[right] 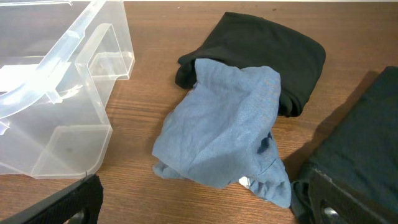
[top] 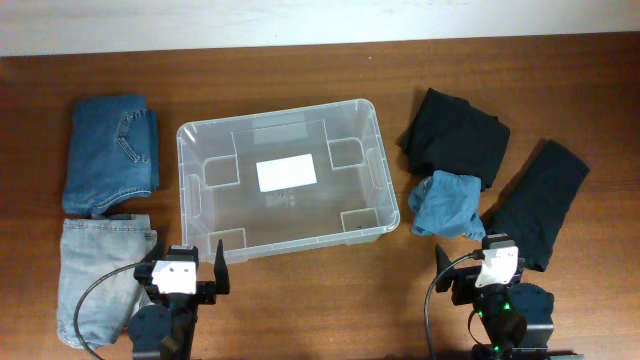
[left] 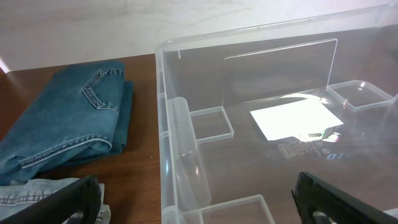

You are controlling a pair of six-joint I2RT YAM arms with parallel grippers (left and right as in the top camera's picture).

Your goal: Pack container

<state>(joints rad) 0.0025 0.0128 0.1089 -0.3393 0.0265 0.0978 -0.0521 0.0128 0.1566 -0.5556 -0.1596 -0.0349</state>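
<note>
The container [top: 186, 190] is a large clear plastic bin standing empty at the table's middle, with a white label [top: 286, 172] on its base. My left gripper [top: 182, 263] is open and empty just in front of the bin's near left corner. In the left wrist view the bin wall [left: 164, 118] fills the right side between my open fingers [left: 199, 210]. My right gripper [top: 485, 256] is open and empty near the front edge, just in front of a crumpled light blue cloth [top: 446, 205]. That cloth [right: 224, 130] lies beyond my open fingers [right: 205, 206], with the bin's corner [right: 81, 37] at left.
Folded dark blue jeans [top: 110, 150] lie left of the bin, with lighter jeans [top: 98, 280] in front of them beside my left arm. A folded black garment [top: 455, 135] lies right of the bin under the blue cloth's far edge. Another black garment [top: 540, 200] lies at the far right.
</note>
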